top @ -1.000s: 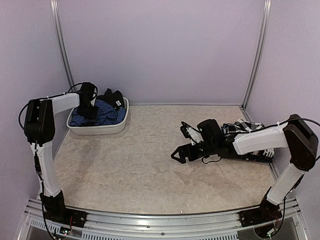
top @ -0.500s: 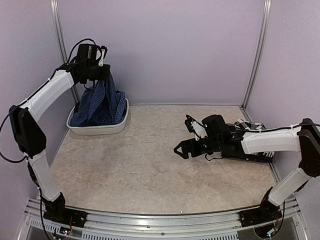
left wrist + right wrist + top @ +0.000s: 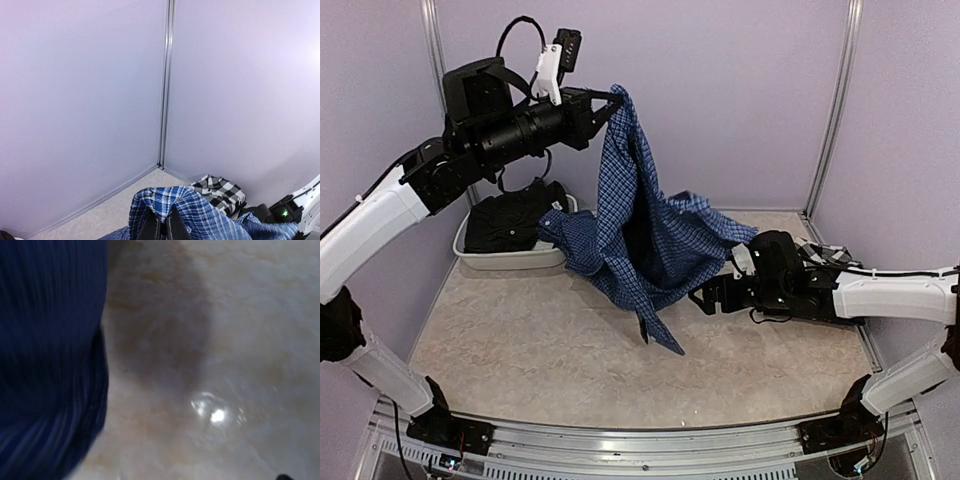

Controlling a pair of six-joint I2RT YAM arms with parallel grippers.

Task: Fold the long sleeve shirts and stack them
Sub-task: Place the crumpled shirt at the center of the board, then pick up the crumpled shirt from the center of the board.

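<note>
High rear and close wrist views share the blue shirt (image 3: 650, 250).

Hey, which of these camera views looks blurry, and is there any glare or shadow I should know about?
Right wrist view: the blue shirt is smeared and out of focus, with a dark shadow and a small glare spot on the table. Left wrist view: sharp, the black-and-white shirt shows clear checks. Top view: evenly lit and sharp.
</note>
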